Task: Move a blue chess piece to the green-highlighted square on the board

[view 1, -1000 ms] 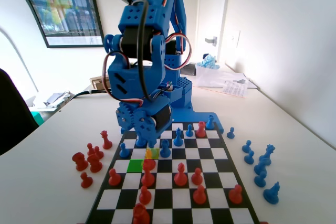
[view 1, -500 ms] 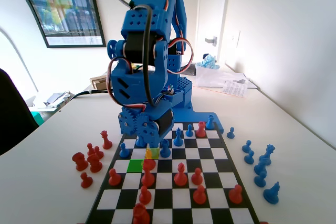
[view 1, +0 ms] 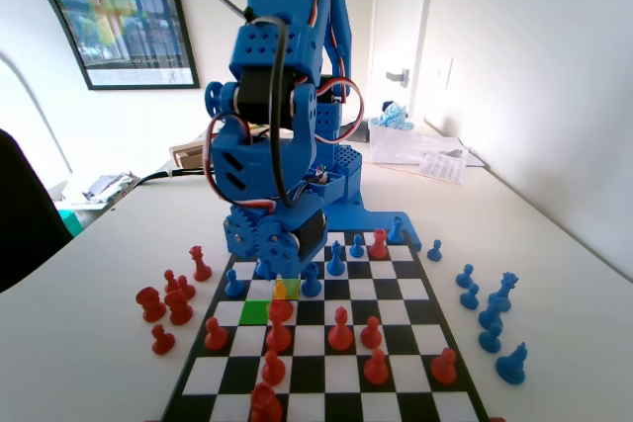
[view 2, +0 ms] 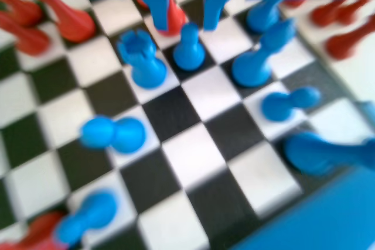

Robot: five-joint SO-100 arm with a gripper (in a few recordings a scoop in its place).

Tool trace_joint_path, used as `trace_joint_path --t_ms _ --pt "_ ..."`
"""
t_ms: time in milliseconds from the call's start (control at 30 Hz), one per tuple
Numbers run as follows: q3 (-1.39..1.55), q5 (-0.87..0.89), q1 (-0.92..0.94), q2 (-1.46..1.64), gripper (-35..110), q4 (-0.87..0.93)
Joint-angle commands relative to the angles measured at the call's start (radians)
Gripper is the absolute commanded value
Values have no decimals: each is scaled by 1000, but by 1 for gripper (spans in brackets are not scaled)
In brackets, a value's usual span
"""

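Wrist view, left to right: blue rook (view 2: 142, 62) left of the jaws; gripper (view 2: 185, 19) nearly shut, holding nothing; blue chess piece (view 2: 188, 48) just below the gap, untouched. Fixed view: green-highlighted square (view 1: 255, 311) on the board (view 1: 396, 373), below the arm.

The blue arm (view 1: 272, 135) is built of bright blue plastic blocks with perforated faces, black servo bodies between them, looping black, red and white cables, and blue toothed gears near its hand (view 2: 182, 19).
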Motion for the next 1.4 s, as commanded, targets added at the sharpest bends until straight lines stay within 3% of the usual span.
trace_joint_path --t_ms 0,1100,1367 --pt "15 -25 6 20 10 -12" --pt "31 -40 2 23 1 -28" --pt "-46 -32 -2 107 1 118"
